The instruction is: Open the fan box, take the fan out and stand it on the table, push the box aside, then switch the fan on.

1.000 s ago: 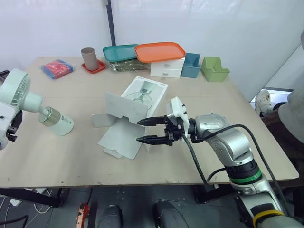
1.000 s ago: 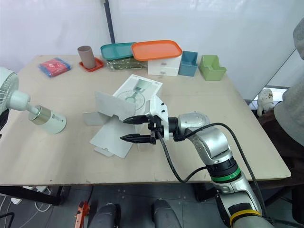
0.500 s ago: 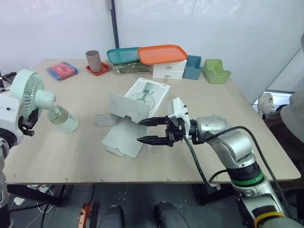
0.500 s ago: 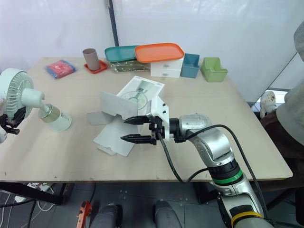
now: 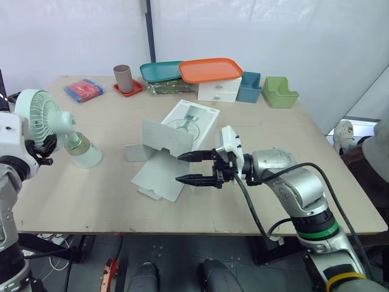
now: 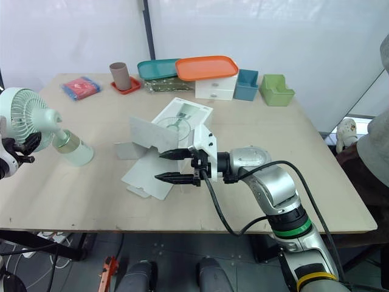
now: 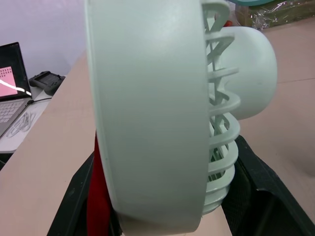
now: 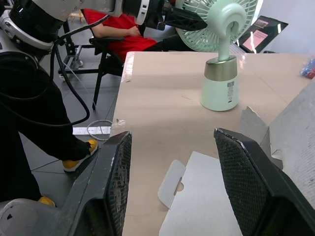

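Note:
The pale green fan [image 5: 37,117] stands at the table's left, its round base [image 5: 85,156] on the tabletop and its body leaning to the left. My left gripper [image 5: 40,146] is shut on the fan's head, whose rim sits between the black fingers [image 7: 246,191]. The white fan box [image 5: 182,125] lies open mid-table, its flaps [image 5: 159,173] spread toward me. My right gripper [image 5: 194,168] is open and holds nothing, with its tips over the box's near flap.
Along the far edge are a red cloth [image 5: 84,90], a brown cup [image 5: 123,78] on a red coaster, teal [image 5: 159,70] and orange [image 5: 211,69] trays, white drawers [image 5: 217,90], and blue [image 5: 249,87] and green [image 5: 279,92] bins. A person in red [image 8: 118,29] sits beyond the table's left end.
The fan has swung from a strong lean to a lesser one, its head still left of the base. The head camera shifted. My right arm has stayed where it was.

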Available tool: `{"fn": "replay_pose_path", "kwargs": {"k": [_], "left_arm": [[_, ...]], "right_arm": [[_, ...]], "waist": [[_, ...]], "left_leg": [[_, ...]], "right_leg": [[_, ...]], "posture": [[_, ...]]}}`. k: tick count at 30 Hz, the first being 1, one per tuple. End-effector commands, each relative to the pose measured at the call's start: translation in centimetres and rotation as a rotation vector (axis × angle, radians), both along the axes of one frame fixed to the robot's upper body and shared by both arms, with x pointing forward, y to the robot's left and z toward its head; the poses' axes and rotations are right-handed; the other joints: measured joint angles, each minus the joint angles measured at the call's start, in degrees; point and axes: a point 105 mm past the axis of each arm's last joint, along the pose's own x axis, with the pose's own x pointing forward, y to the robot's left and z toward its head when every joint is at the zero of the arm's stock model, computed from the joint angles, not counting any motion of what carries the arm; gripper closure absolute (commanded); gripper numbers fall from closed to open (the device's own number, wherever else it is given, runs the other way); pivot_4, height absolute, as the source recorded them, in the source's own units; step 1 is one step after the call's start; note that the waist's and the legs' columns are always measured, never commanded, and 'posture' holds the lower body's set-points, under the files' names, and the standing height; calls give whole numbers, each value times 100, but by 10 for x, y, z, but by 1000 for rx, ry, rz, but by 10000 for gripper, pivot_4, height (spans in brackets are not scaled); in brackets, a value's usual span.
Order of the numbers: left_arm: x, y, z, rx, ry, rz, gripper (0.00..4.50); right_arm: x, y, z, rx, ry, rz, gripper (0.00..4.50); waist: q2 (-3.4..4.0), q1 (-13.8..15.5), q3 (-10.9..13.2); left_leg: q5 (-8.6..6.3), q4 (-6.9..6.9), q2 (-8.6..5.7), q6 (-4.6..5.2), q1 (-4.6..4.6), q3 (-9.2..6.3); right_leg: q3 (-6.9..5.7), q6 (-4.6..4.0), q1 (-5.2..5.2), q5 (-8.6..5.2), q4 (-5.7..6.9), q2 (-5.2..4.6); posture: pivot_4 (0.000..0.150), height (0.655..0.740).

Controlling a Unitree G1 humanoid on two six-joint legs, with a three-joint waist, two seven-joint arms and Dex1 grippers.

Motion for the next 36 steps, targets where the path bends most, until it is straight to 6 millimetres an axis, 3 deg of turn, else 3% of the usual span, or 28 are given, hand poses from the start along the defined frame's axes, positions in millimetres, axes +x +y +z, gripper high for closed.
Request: {"fn": "replay_pose_path", "kwargs": {"k": [1, 18, 20, 25, 31, 36], "left_arm": [[3, 6, -5, -1, 30, 22, 25267], [-1, 16, 6, -28, 10, 58, 25267], [0, 16, 8, -28, 3, 62, 15317], [3, 16, 13, -22, -9, 60, 303], [4, 18, 14, -25, -14, 65, 303], [3, 16, 11, -28, -8, 63, 303]], "right_arm": [[-3, 1, 12, 26, -51, 15, 17763], [-5, 5, 8, 28, -42, 39, 17763], [-6, 5, 7, 26, -42, 38, 17763], [-6, 6, 7, 28, -40, 38, 17763], [-6, 5, 7, 27, -40, 36, 17763], [-6, 4, 6, 21, -38, 37, 17763]], "waist": [[3, 0, 3], [1, 1, 10], [-3, 2, 15], [-59, -12, 54], [-65, 18, 53], [-66, 54, 53]], "left_leg": [[0, -4, 0, 0, 0, -5], [11, -19, 4, 14, -22, -25], [10, -20, 4, 13, -22, -25], [9, -20, 10, 9, -39, -27], [3, -17, 9, -5, -142, -33], [-16, -18, 8, -21, -150, -39]], "right_leg": [[-5, 0, 0, 0, -1, -1], [-17, -19, 14, -44, 0, 14], [-17, -18, 14, -46, 0, 14], [-17, -19, -1, -45, 0, 21], [-16, 20, -84, -41, 1, 23], [-17, 5, -88, -50, 1, 25]], "posture": [[1500, 7400], [1500, 7400], [1500, 7400], [1500, 7400], [1500, 7400], [1500, 7400]]}}
